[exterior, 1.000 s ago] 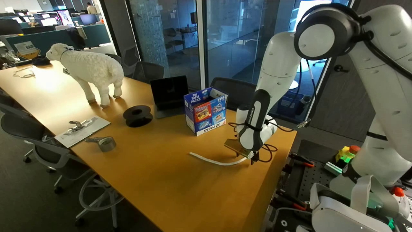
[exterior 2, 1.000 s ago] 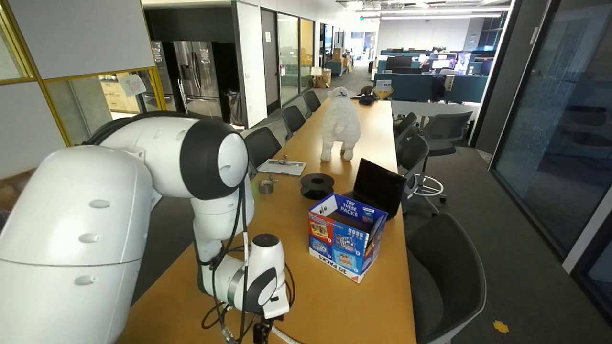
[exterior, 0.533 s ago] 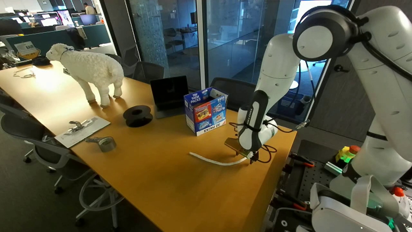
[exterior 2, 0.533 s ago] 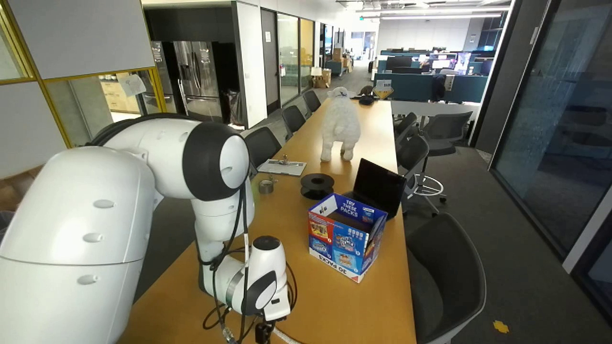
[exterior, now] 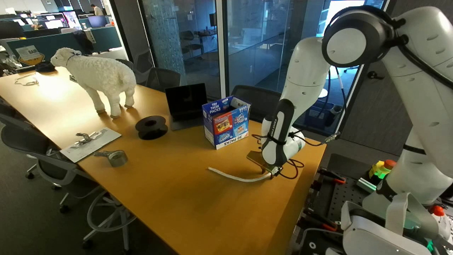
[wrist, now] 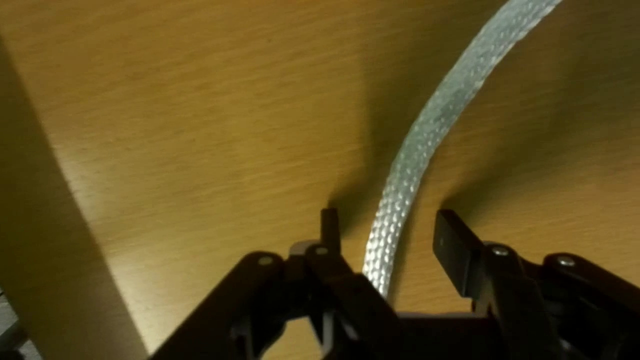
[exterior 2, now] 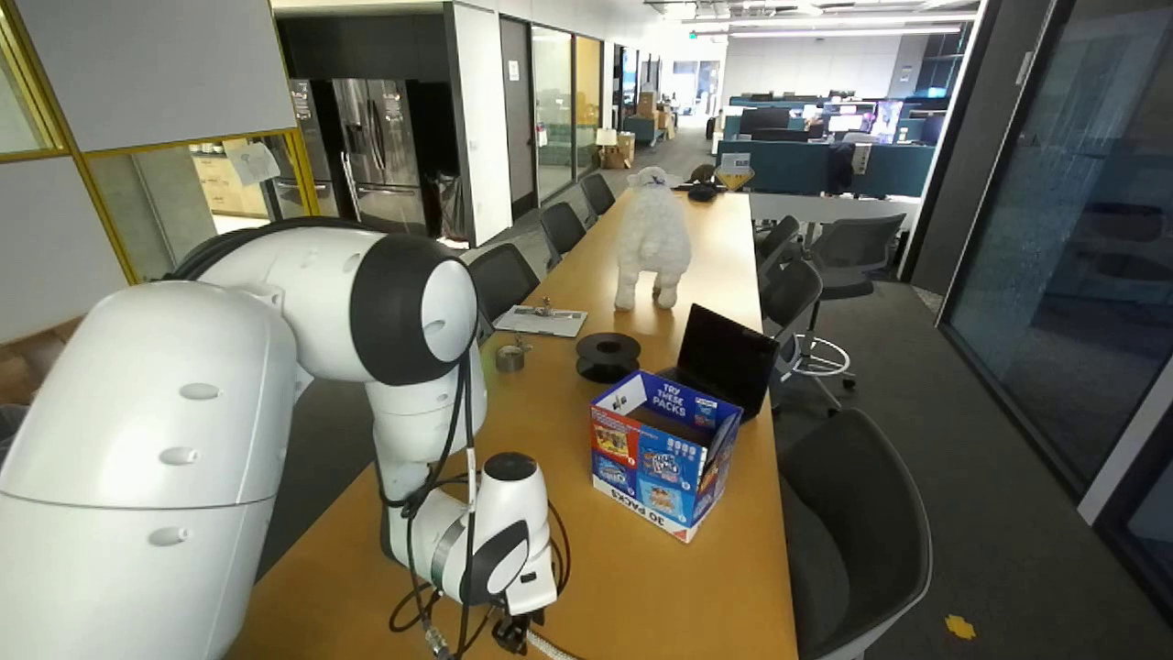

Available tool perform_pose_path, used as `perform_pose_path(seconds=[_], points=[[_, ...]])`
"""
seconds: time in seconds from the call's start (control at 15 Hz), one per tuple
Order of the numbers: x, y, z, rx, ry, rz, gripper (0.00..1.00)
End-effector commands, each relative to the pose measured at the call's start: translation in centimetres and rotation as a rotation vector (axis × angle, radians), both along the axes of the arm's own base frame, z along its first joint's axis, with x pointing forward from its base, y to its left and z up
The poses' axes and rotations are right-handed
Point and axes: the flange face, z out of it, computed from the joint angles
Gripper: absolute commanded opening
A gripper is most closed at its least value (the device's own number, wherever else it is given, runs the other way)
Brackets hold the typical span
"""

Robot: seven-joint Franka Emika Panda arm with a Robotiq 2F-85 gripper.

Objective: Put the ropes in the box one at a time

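Rope (wrist: 416, 152) braided, curved on wood-grained table (wrist: 200, 150), between spread black fingers (wrist: 454, 252); printed box (exterior: 230, 129) open-topped

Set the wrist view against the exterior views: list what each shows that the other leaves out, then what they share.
Only the wrist view makes out a gap on each side of the rope, between the open fingers of the gripper. Only the exterior views show the box, toy sheep, laptop, dark spool, tape roll and clipboard. Shared: rope, gripper and table.
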Motion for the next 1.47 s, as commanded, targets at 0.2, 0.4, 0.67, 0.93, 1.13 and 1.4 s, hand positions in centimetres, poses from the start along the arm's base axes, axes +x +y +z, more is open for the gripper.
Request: perform_pose_path(seconds=[0.2, 0.4, 0.67, 0.93, 1.13, 1.4], points=[[-0.2, 0.0, 0.6, -0.008, -0.026, 0.014, 0.07], [0.6, 0.1, 2.0, -0.02, -0.03, 0.009, 0.1], [2.8, -0.3, 8.2, -0.13, -0.091, 0.036, 0.08], [7.2, -0.6, 14.3, -0.292, -0.18, 0.101, 0.08], [9.9, -0.7, 20.8, -0.379, -0.24, 0.081, 0.08], [13.2, -1.1, 30.1, -0.437, -0.311, 0.005, 0.08]])
